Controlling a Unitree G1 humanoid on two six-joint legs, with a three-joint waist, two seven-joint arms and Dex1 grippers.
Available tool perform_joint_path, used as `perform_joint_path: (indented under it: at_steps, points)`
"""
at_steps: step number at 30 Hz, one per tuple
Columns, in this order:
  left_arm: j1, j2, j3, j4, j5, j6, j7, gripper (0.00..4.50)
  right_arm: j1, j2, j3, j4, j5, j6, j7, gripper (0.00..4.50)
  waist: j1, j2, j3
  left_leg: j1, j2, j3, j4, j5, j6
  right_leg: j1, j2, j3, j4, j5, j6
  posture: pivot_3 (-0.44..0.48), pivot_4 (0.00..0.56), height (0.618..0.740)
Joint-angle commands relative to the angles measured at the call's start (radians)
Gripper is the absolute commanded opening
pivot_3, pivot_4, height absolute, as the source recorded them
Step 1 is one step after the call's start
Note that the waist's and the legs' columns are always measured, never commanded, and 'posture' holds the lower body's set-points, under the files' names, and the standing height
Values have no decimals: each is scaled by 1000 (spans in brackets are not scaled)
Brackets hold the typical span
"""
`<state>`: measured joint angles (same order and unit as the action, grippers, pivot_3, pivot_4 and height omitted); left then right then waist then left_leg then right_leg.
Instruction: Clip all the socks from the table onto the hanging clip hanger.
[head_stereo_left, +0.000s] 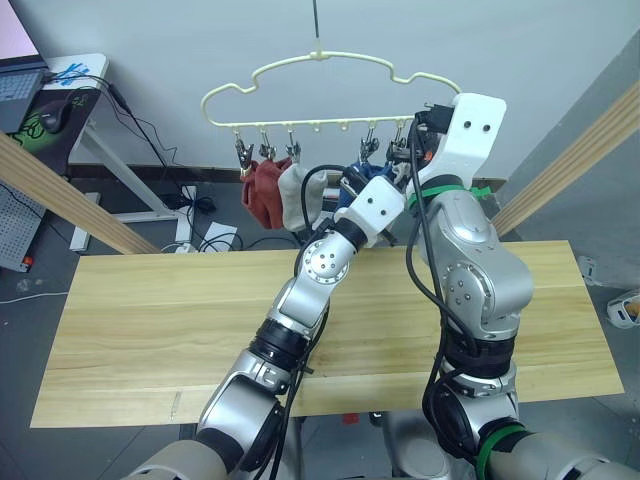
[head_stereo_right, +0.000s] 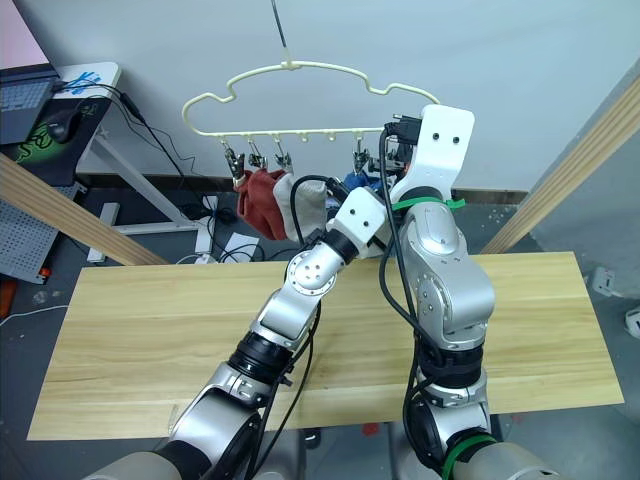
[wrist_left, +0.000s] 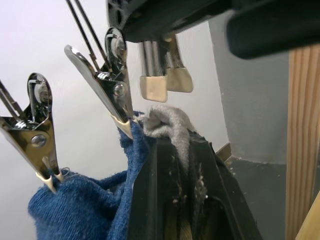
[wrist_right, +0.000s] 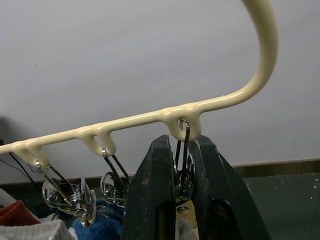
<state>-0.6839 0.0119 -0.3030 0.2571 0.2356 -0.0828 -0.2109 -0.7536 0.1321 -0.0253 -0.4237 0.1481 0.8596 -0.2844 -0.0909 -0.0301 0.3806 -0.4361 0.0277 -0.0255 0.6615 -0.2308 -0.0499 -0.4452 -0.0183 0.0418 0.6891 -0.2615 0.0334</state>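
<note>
- The bench (head_stereo_left: 150, 320) lay bare of socks.
- The clip hanger (head_stereo_left: 310, 95) carried rust-red, grey and blue socks (head_stereo_left: 268, 190) — the last grey sock (wrist_left: 167, 125) sat pinched in the left gripper (wrist_left: 172, 150).
- The right gripper (wrist_right: 181, 185) squeezed the end clip (wrist_left: 159, 82); the cuff likely needed feeding fully between its pads before release.

Behind your workspace, a white desk (head_stereo_left: 88, 140) carries a laptop (head_stereo_left: 18, 92) and a computer mouse (head_stereo_left: 50, 121) on a dark mat (head_stereo_left: 55, 125). Black cables (head_stereo_left: 150, 130) trail to a floor power strip (head_stereo_left: 186, 218). Thick wooden poles (head_stereo_left: 70, 198) flank both sides.
</note>
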Motion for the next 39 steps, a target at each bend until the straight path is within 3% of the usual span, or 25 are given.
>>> perform_joint_path:
  at_steps: [1,6,16,30,39]
  points:
    - [61,2,-30,-70,-28,-86,-42,0,-20,73,31,-45,36,-5,14,109,-2,0,0,0,0,0,0,0,0,0,0,0,0,0,0,-176,346,740]
    - [108,2,21,-121,-172,-119,-142,0,-27,50,20,-39,51,-6,19,109,-3,0,0,0,1,0,1,0,0,0,0,0,1,0,0,-172,346,740]
    - [78,-5,78,-104,-258,-140,-185,0,-29,35,8,-45,70,17,48,109,-6,0,0,0,0,0,1,0,0,0,0,0,1,0,0,-174,343,740]
    - [60,22,85,-15,-273,-121,-264,0,-27,36,3,-57,90,27,46,109,-21,0,0,0,0,0,1,0,0,0,0,0,1,0,0,-181,343,740]
    - [24,36,102,50,-160,-193,-144,0,-24,34,3,-61,97,35,47,109,-22,0,0,0,0,0,1,0,1,0,0,0,1,0,0,-183,341,740]
